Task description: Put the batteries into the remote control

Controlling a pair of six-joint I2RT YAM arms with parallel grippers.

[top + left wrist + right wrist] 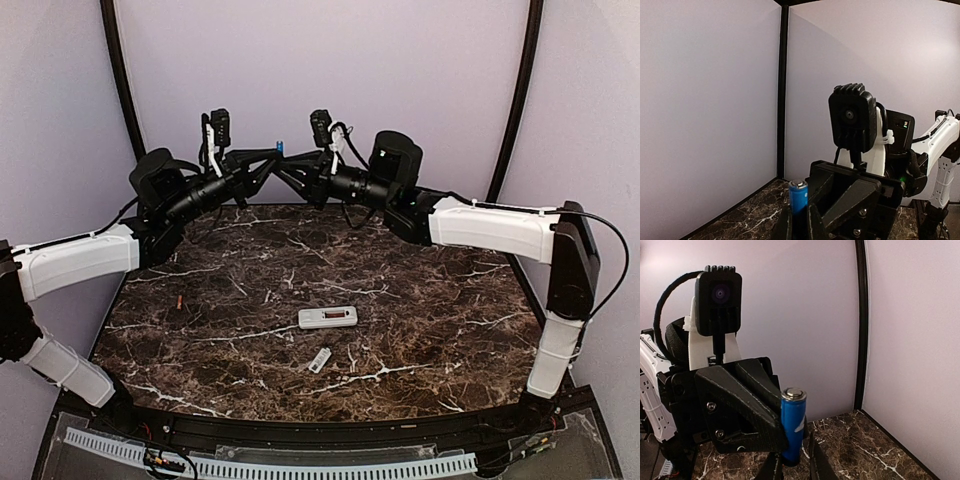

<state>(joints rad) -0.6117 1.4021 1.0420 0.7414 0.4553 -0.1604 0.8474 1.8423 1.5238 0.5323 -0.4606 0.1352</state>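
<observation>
Both arms are raised at the back of the table, with their grippers tip to tip. My left gripper (800, 222) is shut on a blue battery (798, 196), which stands upright with its metal cap on top. In the right wrist view the same battery (792, 425) has its lower end between the fingertips of my right gripper (792, 467), with a thin gap on one side. From above the battery (279, 147) shows as a blue speck where the left gripper (268, 160) and right gripper (288, 172) meet. The white remote control (327, 318) lies flat mid-table, far below both grippers.
A small flat white loose piece (319, 360) lies just in front of the remote. A tiny reddish-brown cylinder (180, 300) rests on the dark marble table (420, 340) at the left. Grey walls enclose the back and sides.
</observation>
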